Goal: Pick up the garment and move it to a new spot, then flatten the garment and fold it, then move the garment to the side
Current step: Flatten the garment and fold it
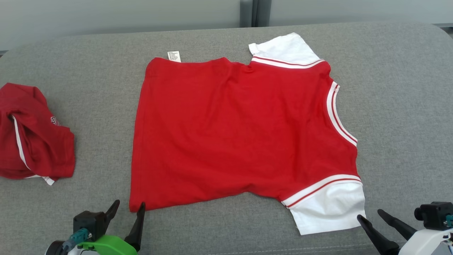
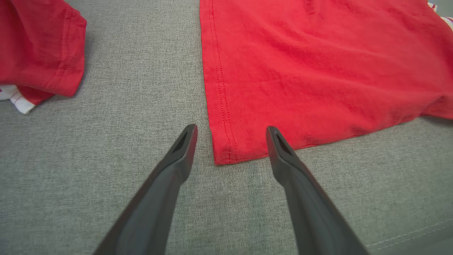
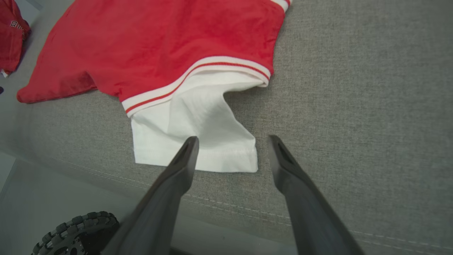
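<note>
We see the garment [image 1: 240, 131], a red shirt with white sleeves, lying flat in the middle of the grey cushion [image 1: 400, 106], its hem to the left and its neckline to the right. Right of it the cushion is broadly bare. On the left, a bare strip separates it from a crumpled red garment [image 1: 33, 134]. The near sleeve [image 1: 329, 209] ends close to the cushion's stitched near edge.

Our left gripper [image 1: 129, 203] stands with fingers spread, straddling the near left hem corner. Our right gripper [image 1: 369, 213] is also spread, with one finger over the near sleeve's cuff and the other over bare cushion. We cannot tell whether either touches cloth.

A white care label [image 1: 173, 56] pokes out at the far hem corner, its print too small to read. The crumpled garment's white mark [image 1: 53, 121] is also unreadable.
</note>
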### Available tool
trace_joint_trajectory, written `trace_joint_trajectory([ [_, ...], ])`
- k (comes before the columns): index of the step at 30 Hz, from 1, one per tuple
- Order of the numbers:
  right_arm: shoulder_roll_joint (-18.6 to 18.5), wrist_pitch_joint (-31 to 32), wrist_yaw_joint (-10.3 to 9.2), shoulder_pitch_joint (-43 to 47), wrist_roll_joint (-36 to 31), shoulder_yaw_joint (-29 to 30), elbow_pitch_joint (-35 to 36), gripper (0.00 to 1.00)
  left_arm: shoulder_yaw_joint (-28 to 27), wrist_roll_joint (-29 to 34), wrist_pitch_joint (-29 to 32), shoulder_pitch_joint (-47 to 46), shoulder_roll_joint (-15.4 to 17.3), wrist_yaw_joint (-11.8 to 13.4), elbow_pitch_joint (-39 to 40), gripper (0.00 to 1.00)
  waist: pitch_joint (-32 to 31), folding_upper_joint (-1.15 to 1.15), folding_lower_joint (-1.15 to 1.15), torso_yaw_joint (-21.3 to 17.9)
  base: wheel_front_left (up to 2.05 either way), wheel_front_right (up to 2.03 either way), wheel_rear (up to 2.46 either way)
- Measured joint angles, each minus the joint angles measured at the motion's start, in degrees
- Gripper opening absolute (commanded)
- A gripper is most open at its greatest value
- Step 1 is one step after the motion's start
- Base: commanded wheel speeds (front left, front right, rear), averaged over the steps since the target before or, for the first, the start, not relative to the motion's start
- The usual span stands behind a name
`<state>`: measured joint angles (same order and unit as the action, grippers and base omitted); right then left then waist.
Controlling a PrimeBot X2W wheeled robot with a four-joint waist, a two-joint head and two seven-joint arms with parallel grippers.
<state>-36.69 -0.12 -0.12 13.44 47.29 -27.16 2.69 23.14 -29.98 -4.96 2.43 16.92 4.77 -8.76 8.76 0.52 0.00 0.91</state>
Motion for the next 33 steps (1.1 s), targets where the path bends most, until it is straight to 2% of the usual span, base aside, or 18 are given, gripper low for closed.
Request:
trace_joint_trajectory([
  [11, 2.1, 0.0, -0.09, -2.2, -2.9, -2.6, -3.8, 1.0, 0.7, 0.0, 1.9, -0.2, 0.0, 0.2, -1.9, 1.0, 0.4, 0.0, 0.0, -0.1, 0.0, 0.0, 0.0],
  [15, 3.0, 0.7, -1.01, -3.3, -3.1, -3.2, -5.6, 1.0, 1.1, 0.0, 2.5, -0.6, 0.0, 0.0, -2.9, 1.0, 0.5, 0.0, 0.0, 0.0, 0.0, 0.0, 0.0],
  [33, 6.2, 2.3, -1.48, -7.8, -4.1, -4.7, -11.3, 1.0, 2.6, -1.0, 6.4, -4.9, -0.5, -2.3, -7.7, 1.0, 1.4, 0.0, 0.0, 0.5, 0.0, 0.0, 0.0],
])
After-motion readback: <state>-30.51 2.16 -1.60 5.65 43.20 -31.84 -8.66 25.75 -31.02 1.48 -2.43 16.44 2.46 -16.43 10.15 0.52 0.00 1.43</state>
